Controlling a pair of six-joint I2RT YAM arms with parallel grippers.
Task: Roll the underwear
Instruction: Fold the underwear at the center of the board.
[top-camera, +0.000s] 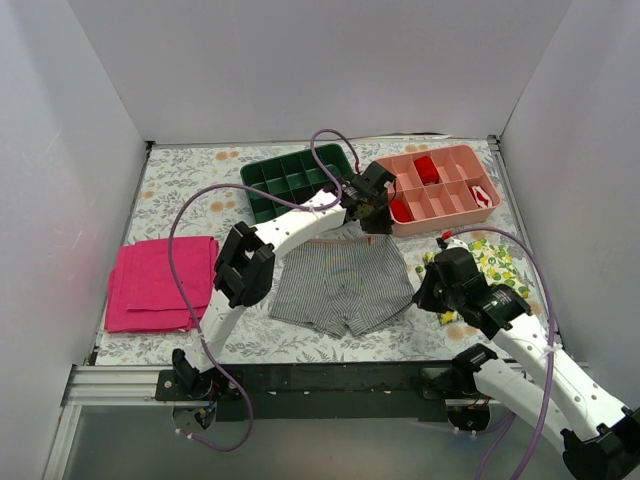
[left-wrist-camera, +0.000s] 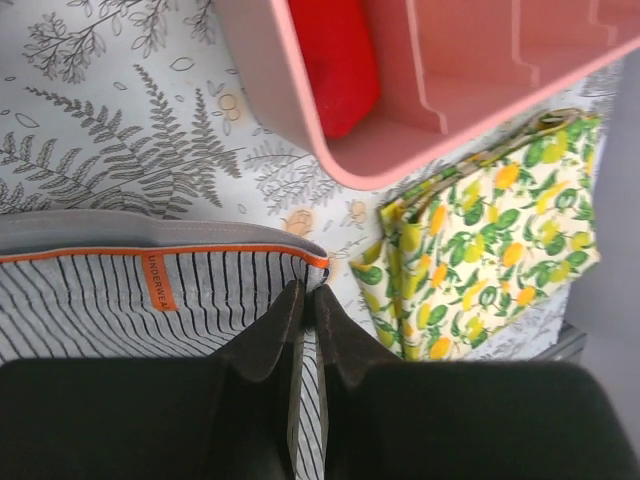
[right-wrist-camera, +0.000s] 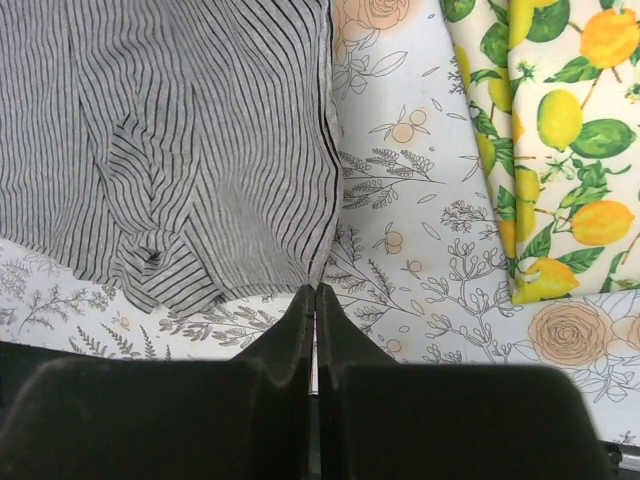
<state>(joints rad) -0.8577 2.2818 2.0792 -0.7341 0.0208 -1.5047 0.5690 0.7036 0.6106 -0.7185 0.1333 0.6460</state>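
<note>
From here the left arm (top-camera: 295, 228) and right arm (top-camera: 545, 365) are smooth white shells linked by chunky black joint housings (top-camera: 243, 265), each trailing a looping purple cable (top-camera: 172, 255), and the left gripper (left-wrist-camera: 306, 300) and right gripper (right-wrist-camera: 315, 298) end in matte, dark, tapering fingers (left-wrist-camera: 265, 345).

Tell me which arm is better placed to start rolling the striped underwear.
Probably the left. The left gripper, shut, sits over the waistband corner of the underwear, where a roll could begin. The right gripper, also shut, has its tips pinching the corner of the leg hem.
</note>
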